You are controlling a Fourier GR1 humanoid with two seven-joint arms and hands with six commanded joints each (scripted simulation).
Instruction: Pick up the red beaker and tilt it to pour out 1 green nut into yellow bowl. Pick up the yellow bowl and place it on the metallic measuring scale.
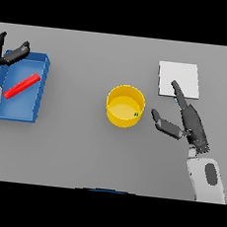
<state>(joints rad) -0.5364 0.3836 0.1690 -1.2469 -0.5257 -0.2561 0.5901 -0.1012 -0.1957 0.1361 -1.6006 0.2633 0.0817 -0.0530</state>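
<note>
The yellow bowl (125, 106) stands upright in the middle of the table, with a small green nut (135, 114) inside near its right wall. My right hand (189, 124) is open just right of the bowl, thumb pointing toward it, not touching. Behind that hand lies the flat pale square of the measuring scale (178, 79). The red beaker (22, 86) lies tilted in the blue tray (35, 108) at the left. My left hand (8, 52) hovers open over the tray's far left corner.
The blue tray takes up the left side of the grey table. The scale sits at the back right.
</note>
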